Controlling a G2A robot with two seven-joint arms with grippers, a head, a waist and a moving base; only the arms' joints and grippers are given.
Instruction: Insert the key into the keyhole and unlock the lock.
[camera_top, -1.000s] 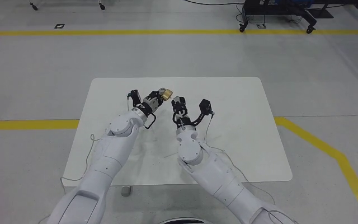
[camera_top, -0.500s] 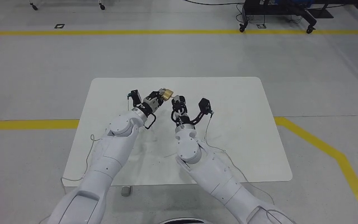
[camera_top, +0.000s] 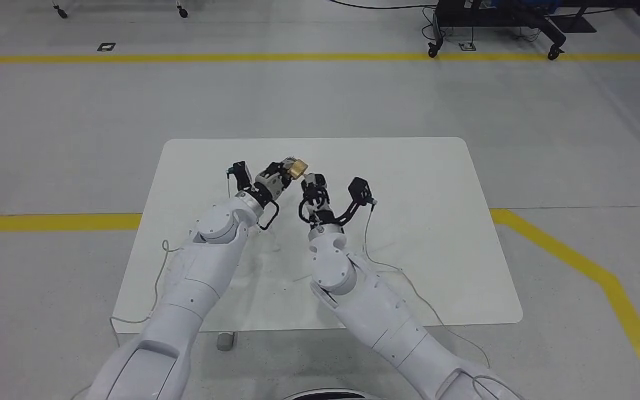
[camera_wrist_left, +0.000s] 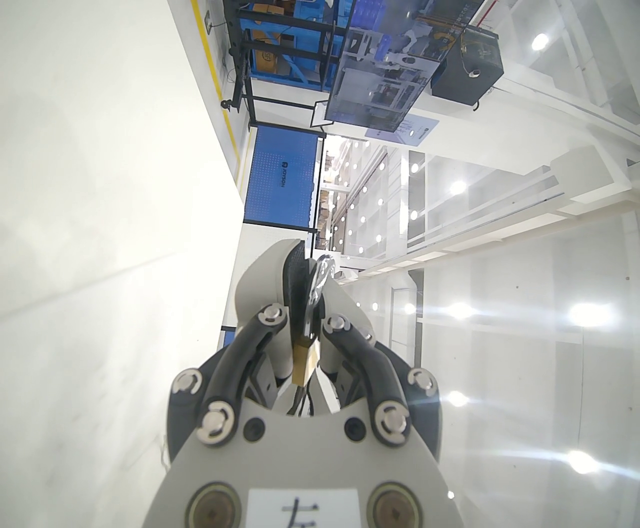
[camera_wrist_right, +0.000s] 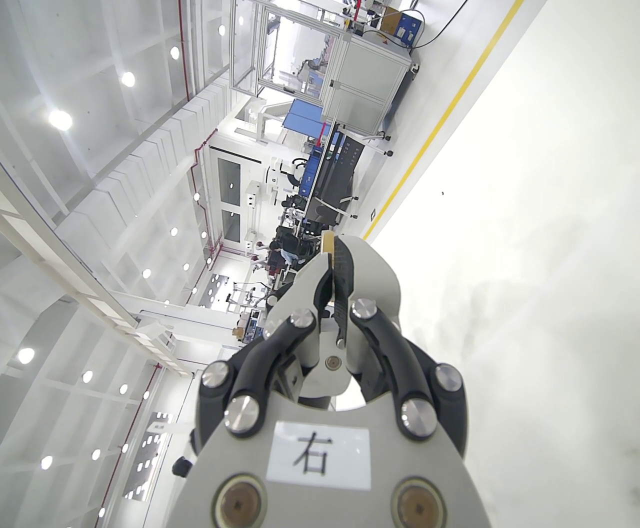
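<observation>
Gripping a brass padlock (camera_wrist_left: 306, 361) with silvery shackle (camera_wrist_left: 320, 279), the left claw (camera_wrist_left: 307, 265) hovers.

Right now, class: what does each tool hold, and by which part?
Left tool grips the lock by its flat faces. Right tool pinches the key, one brass end protruding.

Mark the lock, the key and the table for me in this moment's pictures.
lock (camera_top: 293, 167): top view, on its brass body.
key (camera_wrist_right: 327, 243): right wrist view, on its brass edge sticking out.
table (camera_top: 430, 200): top view, on a bare part of its white top.
</observation>
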